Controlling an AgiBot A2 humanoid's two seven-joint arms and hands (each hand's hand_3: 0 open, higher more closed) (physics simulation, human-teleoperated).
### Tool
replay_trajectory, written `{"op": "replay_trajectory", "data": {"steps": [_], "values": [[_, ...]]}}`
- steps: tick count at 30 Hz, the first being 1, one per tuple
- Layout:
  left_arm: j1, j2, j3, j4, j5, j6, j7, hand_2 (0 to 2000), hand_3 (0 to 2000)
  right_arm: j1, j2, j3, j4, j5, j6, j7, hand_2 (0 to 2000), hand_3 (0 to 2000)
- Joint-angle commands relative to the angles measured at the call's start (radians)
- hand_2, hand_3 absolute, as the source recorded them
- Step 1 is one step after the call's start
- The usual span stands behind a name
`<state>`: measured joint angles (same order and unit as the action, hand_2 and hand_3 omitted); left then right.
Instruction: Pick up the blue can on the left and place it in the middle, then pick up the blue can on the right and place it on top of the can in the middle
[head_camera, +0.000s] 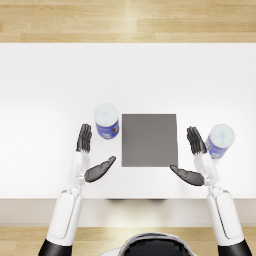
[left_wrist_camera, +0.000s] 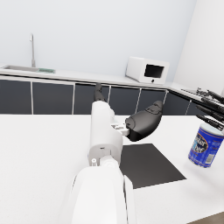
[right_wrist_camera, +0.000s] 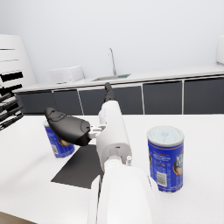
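Two blue cans stood untouched on the white table (head_camera: 50, 80): left can (head_camera: 107, 121) at center-left of the frame beside the dark mat (head_camera: 149, 140), right can (head_camera: 220, 140) at right. Left hand (head_camera: 93, 159) and right hand (head_camera: 194, 161) were both empty, fingers spread. First pick not started; next, left hand must close around left can. Can labels were unreadable.
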<state>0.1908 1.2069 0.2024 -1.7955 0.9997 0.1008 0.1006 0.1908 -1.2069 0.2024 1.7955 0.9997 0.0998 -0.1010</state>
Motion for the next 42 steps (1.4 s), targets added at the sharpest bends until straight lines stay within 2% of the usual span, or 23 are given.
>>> {"op": "replay_trajectory", "data": {"steps": [1,19,20,23,26,34,42], "values": [[0.0,0.0,0.0,0.0,0.0,0.0,0.0,0,0,0.0,0.0,0.0,0.0,0.0,0.0,0.0,0,0],[0.0,0.0,0.0,0.0,0.0,0.0,0.0,0,0,0.0,0.0,0.0,0.0,0.0,0.0,0.0,0,0],[0.002,0.001,0.03,0.016,0.0,0.0,0.0,0,0,0.002,-0.001,0.03,-0.016,0.0,0.0,0.0,0,0],[0.018,0.019,-0.008,0.011,0.0,-0.064,-0.064,0,0,0.01,-0.015,-0.011,0.024,0.0,-0.063,0.064,0,0],[0.05,0.042,-0.048,0.035,0.044,-0.087,-0.087,0,0,0.018,-0.027,-0.073,0.043,0.0,-0.086,0.087,0,0],[0.129,0.084,-0.088,0.146,0.401,-0.1,-0.1,0,0,0.031,-0.045,-0.242,0.055,0.343,-0.099,0.1,0,0],[0.197,0.124,-0.045,0.362,0.506,-0.101,-0.101,0,0,0.012,-0.057,-0.35,0.007,0.419,-0.1,0.101,0,0]]}}
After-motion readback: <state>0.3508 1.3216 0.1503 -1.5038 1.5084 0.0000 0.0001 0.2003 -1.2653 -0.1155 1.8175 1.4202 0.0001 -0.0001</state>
